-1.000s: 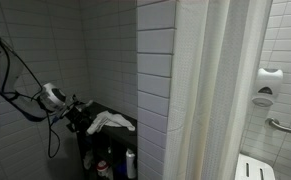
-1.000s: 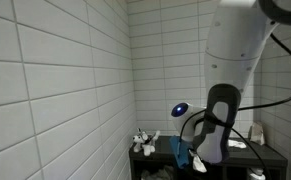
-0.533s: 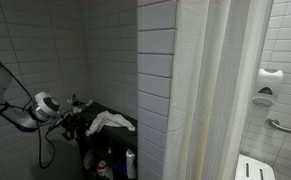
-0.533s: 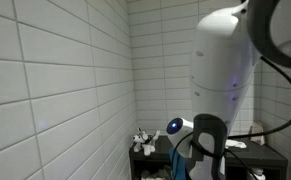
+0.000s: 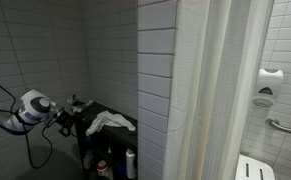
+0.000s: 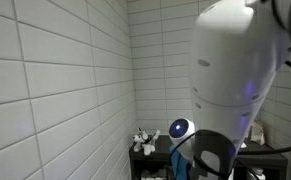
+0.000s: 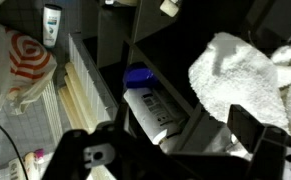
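Arm drawn back from the black cart (image 5: 90, 140). I kept the claw (image 7: 170, 150) spread and empty beside the cart. White towel (image 7: 240, 75) lay untouched atop the cart, with a blue-capped bottle (image 7: 150, 100) shelved below.

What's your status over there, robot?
End effector open, holding nothing. White towel close by on black shelf. Blue-capped bottle on the level below.
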`<state>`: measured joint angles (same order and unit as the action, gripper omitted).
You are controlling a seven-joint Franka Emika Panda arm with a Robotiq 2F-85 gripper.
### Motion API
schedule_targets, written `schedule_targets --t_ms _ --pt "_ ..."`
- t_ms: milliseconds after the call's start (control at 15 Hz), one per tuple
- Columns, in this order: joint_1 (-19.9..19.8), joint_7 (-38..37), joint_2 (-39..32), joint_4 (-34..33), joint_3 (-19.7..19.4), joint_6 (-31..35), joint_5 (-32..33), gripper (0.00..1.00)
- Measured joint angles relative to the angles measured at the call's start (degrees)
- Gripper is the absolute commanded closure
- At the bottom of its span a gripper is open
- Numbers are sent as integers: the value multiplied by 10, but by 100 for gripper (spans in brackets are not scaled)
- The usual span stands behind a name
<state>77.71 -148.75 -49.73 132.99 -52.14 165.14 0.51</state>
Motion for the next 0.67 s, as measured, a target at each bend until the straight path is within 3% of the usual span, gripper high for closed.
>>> schedule_targets --t_ms 267,467,667 --pt "57 0 -25 26 -31 40 -115 0" --pt "64 0 -27 40 -31 65 -163 0" --pt "60 4 -28 46 -25 72 -161 0"
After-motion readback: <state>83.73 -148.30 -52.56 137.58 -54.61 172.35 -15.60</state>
